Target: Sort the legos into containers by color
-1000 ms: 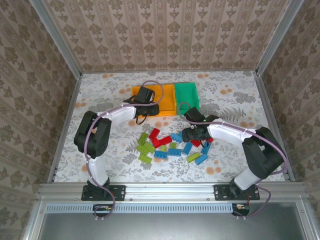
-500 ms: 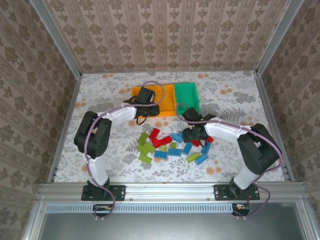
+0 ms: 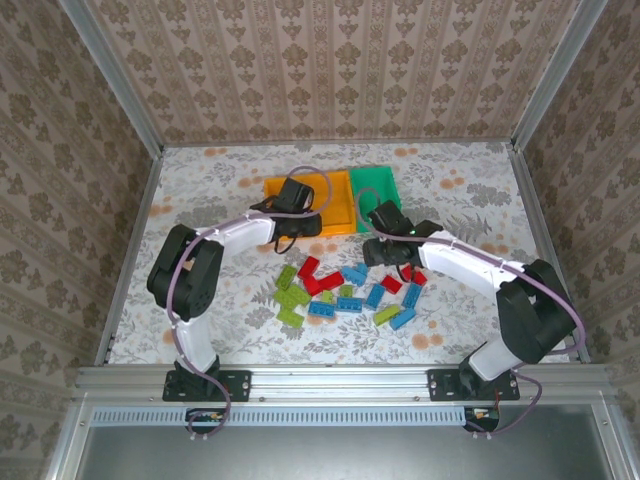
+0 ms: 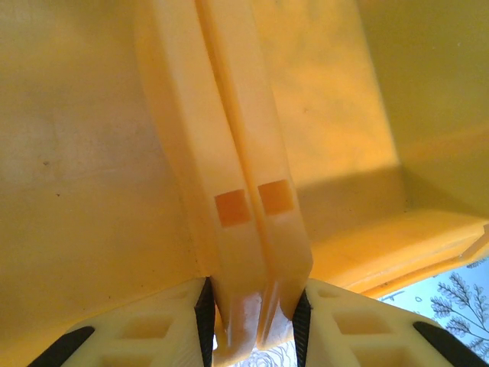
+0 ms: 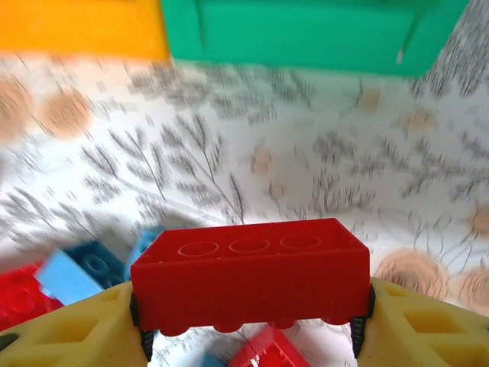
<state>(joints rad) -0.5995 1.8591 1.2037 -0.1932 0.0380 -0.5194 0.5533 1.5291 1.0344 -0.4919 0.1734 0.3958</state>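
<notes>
Red, blue and lime green legos (image 3: 345, 292) lie in a loose pile mid-table. My right gripper (image 5: 252, 306) is shut on a red lego (image 5: 252, 271), held above the table just behind the pile; from above the right gripper (image 3: 386, 252) hangs in front of the green container (image 3: 374, 187). Two orange containers (image 3: 335, 192) stand side by side left of the green one. My left gripper (image 4: 250, 325) is shut on their two adjoining walls (image 4: 241, 176), its fingers (image 4: 205, 313) pressing both sides; from above the left gripper (image 3: 301, 222) sits at their front edge.
In the right wrist view the green container (image 5: 306, 34) and an orange container (image 5: 76, 27) lie ahead, with blue legos (image 5: 92, 267) and red legos (image 5: 269, 352) below. Walls enclose the table; bare floral tabletop (image 3: 470, 190) lies right of the bins.
My right gripper has risen from the pile with the red lego and moved back toward the green container. The left gripper has edged slightly right, still clamped on the orange walls.
</notes>
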